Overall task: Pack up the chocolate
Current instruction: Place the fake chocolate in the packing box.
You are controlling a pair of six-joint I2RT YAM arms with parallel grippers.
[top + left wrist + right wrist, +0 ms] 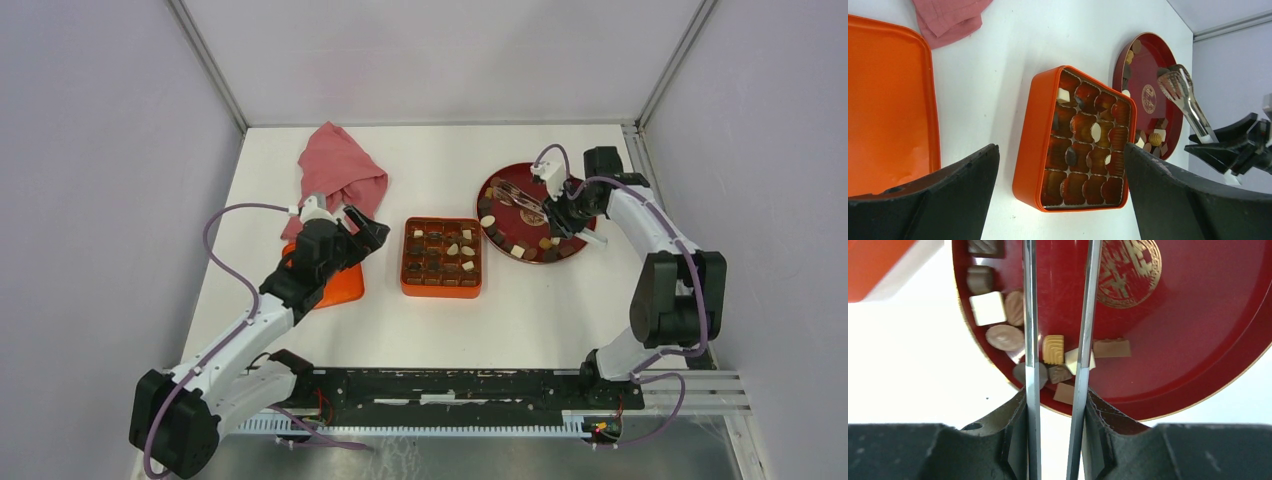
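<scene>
The right gripper [1057,407] pinches long silver metal tongs [1029,315], arms a little apart and empty-looking, pointing across the dark red round plate [1198,355], while the small brown and white chocolate pieces [1053,349] sit by its rim, back near the gripper, not the tips.

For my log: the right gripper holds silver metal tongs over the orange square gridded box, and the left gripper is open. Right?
One error: the right gripper holds the silver metal tongs over the dark red round plate, as the right wrist view shows. The left gripper is open.
</scene>
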